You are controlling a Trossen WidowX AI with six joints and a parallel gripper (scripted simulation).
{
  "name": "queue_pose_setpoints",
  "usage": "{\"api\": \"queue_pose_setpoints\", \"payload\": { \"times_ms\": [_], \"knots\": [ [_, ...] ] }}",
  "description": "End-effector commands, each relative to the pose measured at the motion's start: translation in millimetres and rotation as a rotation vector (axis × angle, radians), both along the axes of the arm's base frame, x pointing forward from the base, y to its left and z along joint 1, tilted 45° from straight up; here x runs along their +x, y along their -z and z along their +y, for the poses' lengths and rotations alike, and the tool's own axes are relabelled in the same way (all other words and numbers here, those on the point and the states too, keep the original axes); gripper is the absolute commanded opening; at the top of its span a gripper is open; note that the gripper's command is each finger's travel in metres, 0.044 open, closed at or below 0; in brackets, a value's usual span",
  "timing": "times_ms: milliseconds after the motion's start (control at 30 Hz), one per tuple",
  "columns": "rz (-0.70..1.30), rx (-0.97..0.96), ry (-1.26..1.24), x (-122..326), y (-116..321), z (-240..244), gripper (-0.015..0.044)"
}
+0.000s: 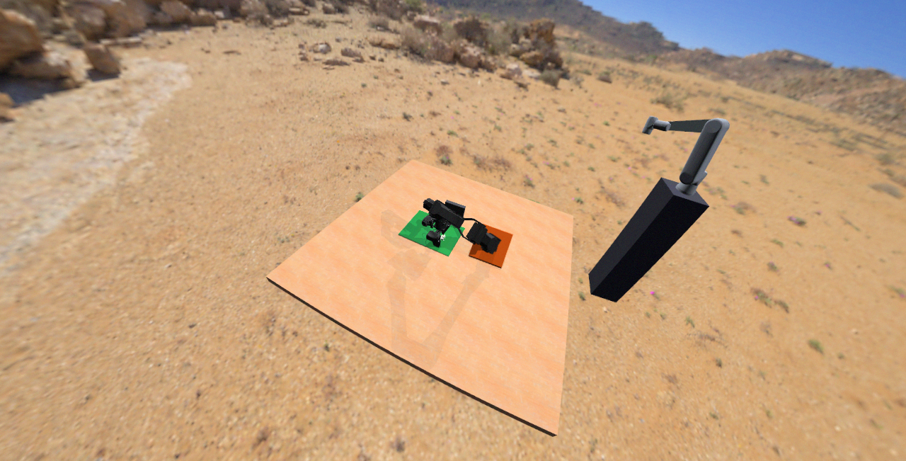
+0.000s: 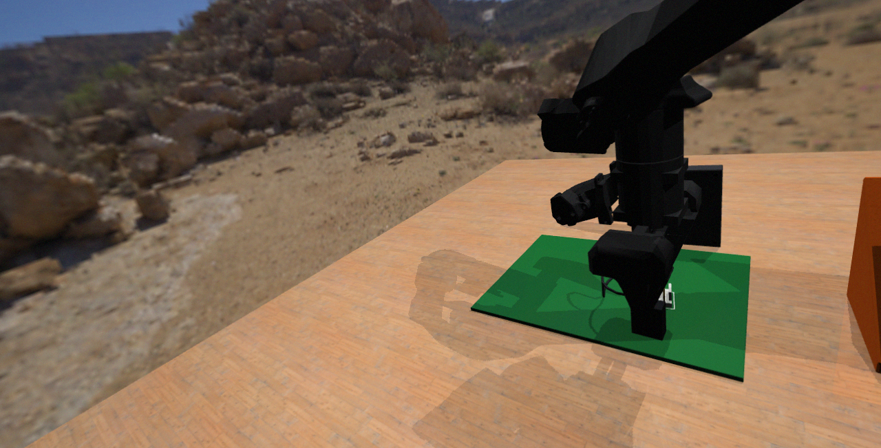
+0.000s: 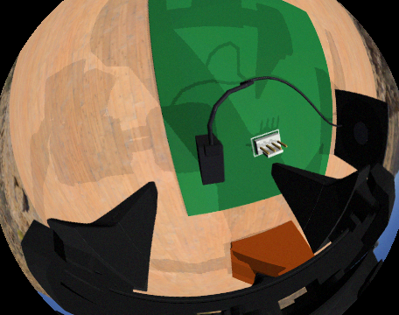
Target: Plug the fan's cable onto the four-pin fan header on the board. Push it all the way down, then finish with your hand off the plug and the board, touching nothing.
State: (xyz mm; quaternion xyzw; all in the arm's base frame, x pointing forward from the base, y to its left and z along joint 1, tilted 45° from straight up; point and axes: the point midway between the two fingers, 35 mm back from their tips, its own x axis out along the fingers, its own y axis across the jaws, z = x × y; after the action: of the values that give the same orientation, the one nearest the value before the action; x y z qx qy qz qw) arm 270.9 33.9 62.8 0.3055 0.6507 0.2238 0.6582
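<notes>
The fan's cable (image 3: 248,83) ends in a small black plug (image 3: 213,150) at the top of a black block (image 3: 212,172), over the green board (image 3: 186,57) (image 2: 708,334) (image 1: 451,248). The white four-pin header (image 3: 269,146) (image 2: 669,297) (image 1: 442,237) stands to the block's right in the wrist view, its pins bare. My gripper (image 3: 217,178) is open and empty, low over the board. In the wrist view the block shows between its spread fingertips, nearer the left one. In the exterior view a finger hides the block and plug; whether it touches anything I cannot tell.
The black fan (image 3: 348,114) (image 2: 705,211) (image 1: 454,206) stands beside the board, close past my right finger in the wrist view. The orange arm base (image 3: 274,245) (image 2: 865,229) is on the wooden table (image 1: 354,268). A grey arm (image 1: 701,154) stands on a black pedestal (image 1: 646,242) off the table.
</notes>
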Motion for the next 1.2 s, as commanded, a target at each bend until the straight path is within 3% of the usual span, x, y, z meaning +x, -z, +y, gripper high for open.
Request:
{"api": "queue_pose_setpoints", "payload": {
  "times_ms": [0, 767, 1167],
  "knots": [
    [0.004, 0.006, 0.001, -0.1, 5.8, 6.7, 0.044],
    [0.003, 0.009, 0.001, 0.2, 26.5, 28.2, 0.044],
    [0.001, 0.003, -0.001, 0.7, 25.1, 25.8, 0.0125]
  ]
}}
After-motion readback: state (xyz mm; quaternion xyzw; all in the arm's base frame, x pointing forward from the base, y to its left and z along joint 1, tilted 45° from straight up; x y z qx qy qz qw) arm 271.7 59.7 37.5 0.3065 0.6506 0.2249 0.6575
